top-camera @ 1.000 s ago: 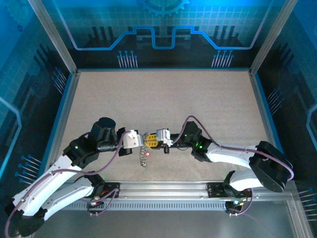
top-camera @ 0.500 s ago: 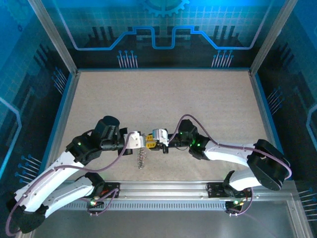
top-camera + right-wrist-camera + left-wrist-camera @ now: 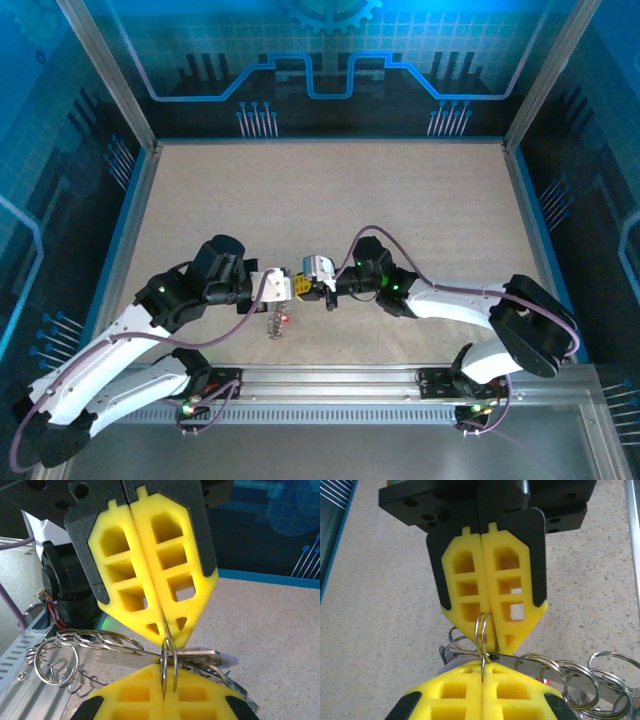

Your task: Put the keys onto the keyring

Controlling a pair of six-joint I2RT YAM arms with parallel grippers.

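While both pairs of jaws are pressed together, the left gripper and the right gripper meet tip to tip above the table, each clamped on the same small split ring. The ring stands on edge, its two wire turns pinched in the seams of the yellow pads. The keys hang just below the meeting point, near the front edge of the table. A flat key blade lies crosswise under the ring, and a chain of larger loops trails off to one side.

The step in hand appears to be threading along the ring's coil. To do it well, one grip should stay firm while the other shifts in short steps. Twisting risks springing the wire out of the pads, and the hanging weight may turn the ring.

Nothing here serves as a holder: the bunch hangs free in the air and does not rest in any tray or box.
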